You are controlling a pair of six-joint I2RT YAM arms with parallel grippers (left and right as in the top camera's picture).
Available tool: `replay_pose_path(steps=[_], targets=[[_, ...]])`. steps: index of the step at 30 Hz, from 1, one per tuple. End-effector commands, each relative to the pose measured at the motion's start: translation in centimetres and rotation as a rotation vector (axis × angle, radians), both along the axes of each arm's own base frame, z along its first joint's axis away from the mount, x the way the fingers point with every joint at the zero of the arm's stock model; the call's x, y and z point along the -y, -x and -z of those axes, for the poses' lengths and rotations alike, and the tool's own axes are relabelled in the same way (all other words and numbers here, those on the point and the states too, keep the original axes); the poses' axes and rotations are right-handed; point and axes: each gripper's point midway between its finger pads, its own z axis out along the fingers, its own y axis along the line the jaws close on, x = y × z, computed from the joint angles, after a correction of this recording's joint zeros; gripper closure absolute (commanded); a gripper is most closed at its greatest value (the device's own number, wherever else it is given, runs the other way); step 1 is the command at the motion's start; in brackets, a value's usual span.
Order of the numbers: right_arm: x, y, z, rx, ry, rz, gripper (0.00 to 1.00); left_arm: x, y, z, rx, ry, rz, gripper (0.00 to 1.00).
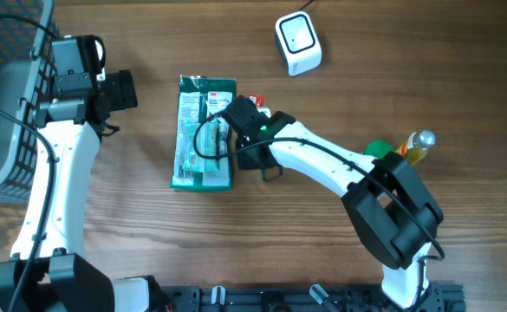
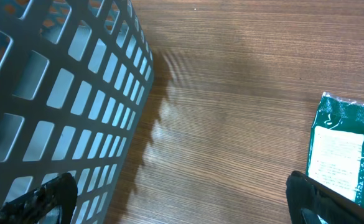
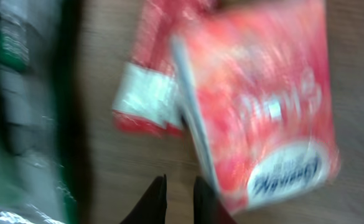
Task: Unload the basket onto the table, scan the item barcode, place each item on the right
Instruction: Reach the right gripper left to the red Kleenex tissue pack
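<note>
Jaws barely parted, my right gripper (image 3: 178, 199) hangs between red packet (image 3: 256, 112) and green packet (image 1: 205, 130), while my left gripper (image 2: 178, 208) gapes wide beside the basket (image 2: 57, 93).

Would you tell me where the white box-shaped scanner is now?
In the overhead view, the white box-shaped scanner sits top right of centre, beyond the green plastic packet.
</note>
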Motion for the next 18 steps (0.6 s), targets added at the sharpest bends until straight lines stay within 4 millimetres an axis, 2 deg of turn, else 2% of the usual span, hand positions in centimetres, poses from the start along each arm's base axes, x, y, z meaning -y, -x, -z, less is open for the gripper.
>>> replay_pose_path(steps=[1, 3, 5, 8, 12, 15, 17, 18], targets=[[3.3, 0.3, 0.1, -0.01, 0.144, 0.028, 0.82, -0.1, -0.1, -0.2, 0.004, -0.007, 0.004, 0.0], [5.3, 0.2, 0.0, -0.007, 0.234, -0.006, 0.82, -0.1, -0.1, -0.2, 0.004, -0.007, 0.004, 0.0], [6.4, 0.0, -0.1, -0.006, 0.277, -0.034, 0.82, -0.1, -0.1, -0.2, 0.003, -0.006, 0.004, 0.0], [7.2, -0.6, -0.5, -0.025, 0.29, -0.099, 0.89, -0.1, -0.1, -0.2, 0.004, -0.007, 0.004, 0.0], [8.0, -2.6, -2.3, -0.02, 0.236, -0.088, 0.85, -0.1, -0.1, -0.2, 0.004, -0.007, 0.004, 0.0], [5.8, -3.0, -2.5, -0.088, 0.006, -0.178, 0.85, -0.1, -0.1, -0.2, 0.004, -0.007, 0.004, 0.0], [3.0, -2.0, -3.3, -0.144, -0.221, -0.311, 0.85, -0.1, -0.1, -0.2, 0.004, -0.007, 0.004, 0.0], [1.7, -1.8, -4.0, -0.154, -0.32, -0.344, 0.81, -0.1, -0.1, -0.2, 0.004, -0.007, 0.004, 0.0]])
